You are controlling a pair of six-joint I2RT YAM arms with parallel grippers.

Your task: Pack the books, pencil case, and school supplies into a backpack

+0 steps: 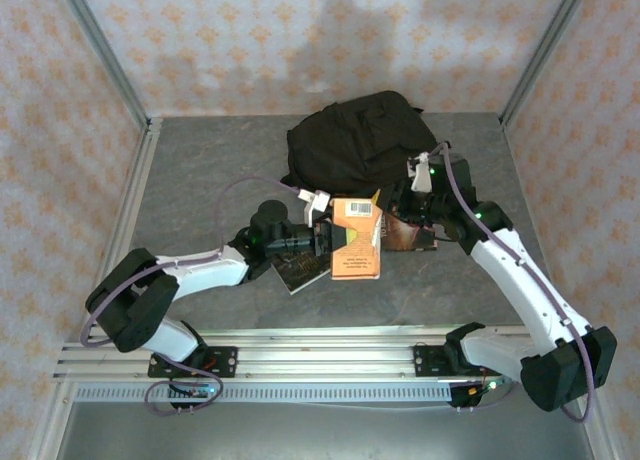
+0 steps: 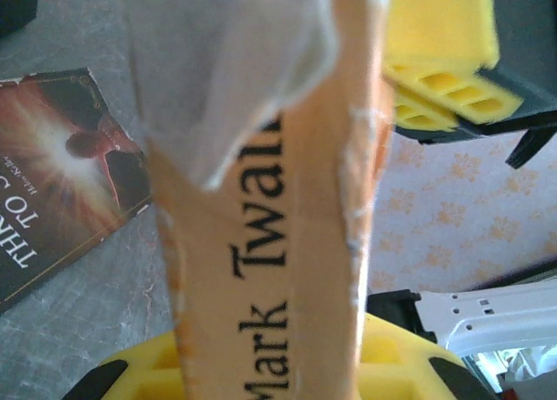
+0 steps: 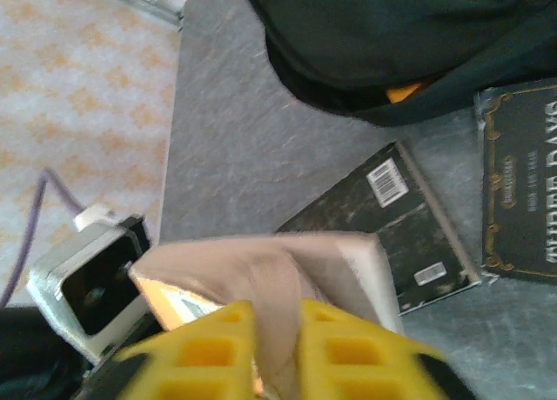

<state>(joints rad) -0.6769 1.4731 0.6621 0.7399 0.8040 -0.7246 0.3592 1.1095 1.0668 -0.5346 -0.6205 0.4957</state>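
Orange-covered, the book (image 1: 357, 242) is seen from above over the middle of the table (image 1: 200, 180), with the left gripper (image 1: 333, 238) at its 9 o'clock, the right gripper (image 1: 395, 208) at its 2 o'clock and the backpack (image 1: 360, 140) at 12 o'clock. At the left wrist, the book (spine lettered Mark Twain) is pinched between yellow pads (image 2: 444, 35). At the right wrist, a pale flap of the book is closely flanked by that gripper's pads; whether it is gripped cannot be told.

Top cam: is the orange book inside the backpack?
No, the orange book is outside the backpack, just in front of it.
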